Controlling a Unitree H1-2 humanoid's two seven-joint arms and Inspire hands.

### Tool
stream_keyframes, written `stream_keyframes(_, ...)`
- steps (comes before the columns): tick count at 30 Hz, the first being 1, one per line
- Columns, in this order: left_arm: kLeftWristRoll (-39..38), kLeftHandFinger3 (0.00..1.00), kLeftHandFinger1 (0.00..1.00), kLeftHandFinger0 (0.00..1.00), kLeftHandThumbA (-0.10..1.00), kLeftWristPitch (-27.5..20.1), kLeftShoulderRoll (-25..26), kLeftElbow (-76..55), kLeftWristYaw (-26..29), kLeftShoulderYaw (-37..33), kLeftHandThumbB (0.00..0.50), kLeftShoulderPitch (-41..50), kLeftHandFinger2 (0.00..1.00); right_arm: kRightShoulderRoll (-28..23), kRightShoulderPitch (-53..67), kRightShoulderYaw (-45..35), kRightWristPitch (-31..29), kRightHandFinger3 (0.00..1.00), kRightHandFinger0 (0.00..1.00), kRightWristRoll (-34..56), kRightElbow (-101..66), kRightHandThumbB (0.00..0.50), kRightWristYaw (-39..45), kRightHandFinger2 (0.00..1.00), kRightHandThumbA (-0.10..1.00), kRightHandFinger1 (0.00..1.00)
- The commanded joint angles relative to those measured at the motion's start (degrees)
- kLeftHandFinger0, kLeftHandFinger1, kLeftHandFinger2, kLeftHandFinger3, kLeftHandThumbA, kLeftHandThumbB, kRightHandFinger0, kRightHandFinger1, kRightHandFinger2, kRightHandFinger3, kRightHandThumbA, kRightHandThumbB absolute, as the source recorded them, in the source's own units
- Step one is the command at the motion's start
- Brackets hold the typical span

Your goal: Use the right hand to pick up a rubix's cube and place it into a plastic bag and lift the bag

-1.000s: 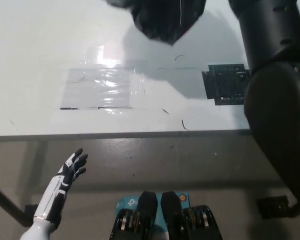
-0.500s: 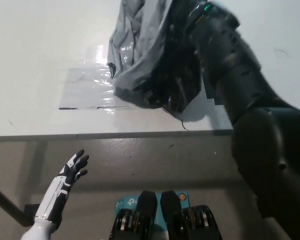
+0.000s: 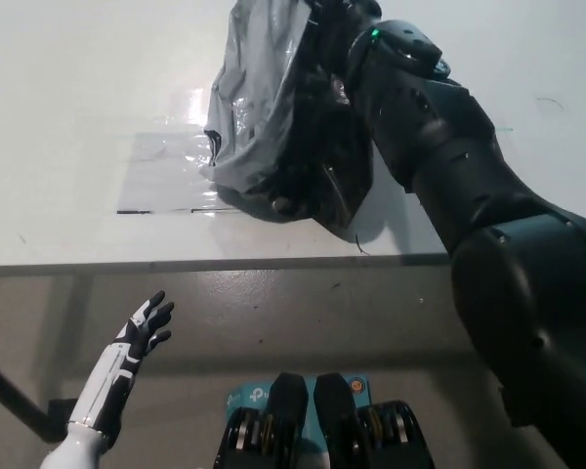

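The black right arm (image 3: 439,166) reaches from the lower right up and across the white desk (image 3: 68,107), its forearm angled toward the top middle of the head view. The right hand (image 3: 324,29) is at the top edge, mostly hidden behind the bunched top of the grey plastic bag (image 3: 264,107); it appears to grip the bag there, though its fingers cannot be made out. The bag hangs down and to the left of the hand, its dark bulging bottom at or just above the desk near the front edge. The cube cannot be seen. A clear plastic sheet (image 3: 171,176) lies flat on the desk, left of the bag. The white left hand (image 3: 142,332) rests low, in front of the desk edge, fingers spread, holding nothing.
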Motion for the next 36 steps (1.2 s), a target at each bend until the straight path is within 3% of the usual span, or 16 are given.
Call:
stream_keyframes(1, 0.5, 1.0, 1.0, 0.99, 1.0, -0.5, 0.8, -1.6, -0.3, -0.1, 0.09, -0.8, 1.0, -4.4, -4.3, 16.1, 1.5, 1.0, 1.0, -18.3, -2.6, 0.403, 5.6, 1.0, 0.64, 1.0)
stream_keyframes(4, 0.5, 1.0, 1.0, 0.98, 1.0, -0.4, 0.5, -1.7, -0.3, -0.2, 0.083, -0.6, 1.0, -6.0, -4.8, 21.6, 2.0, 1.0, 1.0, -21.1, -4.1, 0.391, 6.0, 1.0, 0.64, 1.0)
stream_keyframes(6, 0.5, 1.0, 1.0, 0.98, 1.0, -0.1, 0.6, -1.8, -0.4, -0.3, 0.08, -0.6, 1.0, -7.0, -5.0, 24.0, 2.7, 1.0, 1.0, -22.2, -5.0, 0.412, 6.4, 1.0, 0.68, 1.0)
stream_keyframes(12, 1.2, 1.0, 1.0, 0.98, 1.0, 0.3, 0.8, -2.0, -0.3, -0.4, 0.089, -0.7, 1.0, -10.0, -4.9, 25.4, 3.5, 1.0, 1.0, -20.4, -8.2, 0.39, 8.8, 1.0, 0.51, 1.0)
stream_keyframes(16, 0.7, 1.0, 1.0, 0.98, 1.0, 0.5, 0.8, -2.1, -0.5, -0.4, 0.086, -0.7, 1.0, -12.8, -5.8, 30.9, 6.6, 1.0, 1.0, -25.5, -10.9, 0.447, 11.9, 1.0, 0.7, 1.0)
stream_keyframes(18, 0.2, 1.0, 1.0, 0.99, 1.0, 0.4, 0.7, -2.1, -0.7, -0.4, 0.095, -0.6, 1.0, -14.3, -6.5, 32.1, 8.3, 1.0, 1.0, -25.9, -12.5, 0.436, 14.2, 1.0, 0.68, 1.0)
stream_keyframes(21, 0.2, 1.0, 1.0, 0.99, 1.0, 0.1, 0.7, -1.9, -0.7, -0.4, 0.095, -0.6, 1.0, -16.3, -7.8, 35.1, 11.3, 1.0, 1.0, -28.3, -14.1, 0.438, 18.2, 1.0, 0.74, 1.0)
stream_keyframes(24, 0.2, 1.0, 1.0, 0.99, 1.0, 0.1, 0.7, -1.8, -0.8, -0.4, 0.109, -0.6, 1.0, -18.7, -9.2, 38.2, 12.6, 1.0, 1.0, -30.5, -16.0, 0.398, 23.3, 1.0, 0.82, 1.0)
stream_keyframes(25, 0.3, 1.0, 1.0, 0.99, 1.0, 0.2, 0.8, -1.9, -0.8, -0.4, 0.108, -0.6, 1.0, -19.6, -9.6, 39.0, 12.1, 1.0, 1.0, -31.0, -16.8, 0.349, 25.3, 1.0, 0.84, 1.0)
stream_keyframes(26, 0.4, 1.0, 1.0, 0.99, 1.0, 0.4, 0.8, -2.0, -0.8, -0.4, 0.108, -0.5, 1.0, -21.0, -10.3, 41.0, 11.3, 1.0, 1.0, -32.4, -18.2, 0.35, 28.3, 1.0, 0.89, 1.0)
stream_keyframes(28, 0.4, 1.0, 1.0, 0.99, 1.0, 0.8, 1.2, -2.6, -0.7, 0.0, 0.102, -0.2, 1.0, -22.1, -11.5, 43.6, 12.4, 1.0, 1.0, -34.5, -19.8, 0.37, 31.5, 1.0, 0.89, 1.0)
stream_keyframes(30, 0.5, 1.0, 1.0, 0.99, 1.0, 0.8, 1.4, -2.7, -0.7, 0.0, 0.101, -0.1, 1.0, -23.8, -12.2, 46.0, 14.1, 1.0, 0.78, -35.9, -22.5, 0.349, 35.3, 1.0, 0.82, 1.0)
stream_keyframes(32, 0.3, 1.0, 1.0, 0.99, 1.0, 0.6, 1.3, -2.3, -0.7, 0.1, 0.111, -0.1, 1.0, -25.9, -12.9, 48.3, 16.1, 1.0, 0.56, -37.3, -26.4, 0.324, 39.5, 1.0, 0.76, 0.86)
stream_keyframes(34, 0.6, 1.0, 1.0, 0.97, 1.0, 0.4, 1.3, -2.3, -0.6, 0.1, 0.112, 0.0, 1.0, -27.7, -12.3, 48.5, 17.4, 1.0, 0.63, -37.3, -30.8, 0.307, 41.2, 1.0, 0.74, 0.89)
stream_keyframes(35, 0.7, 1.0, 1.0, 0.97, 1.0, 0.3, 1.3, -2.3, -0.6, 0.1, 0.112, 0.0, 1.0, -28.6, -12.0, 48.6, 17.1, 1.0, 0.71, -37.4, -32.8, 0.287, 41.4, 1.0, 0.77, 0.94)
stream_keyframes(36, 0.5, 1.0, 1.0, 0.98, 1.0, 0.4, 1.3, -2.4, -0.6, 0.2, 0.112, 0.1, 1.0, -31.6, -9.9, 46.5, 14.8, 1.0, 0.94, -37.5, -40.0, 0.256, 38.7, 1.0, 0.89, 1.0)
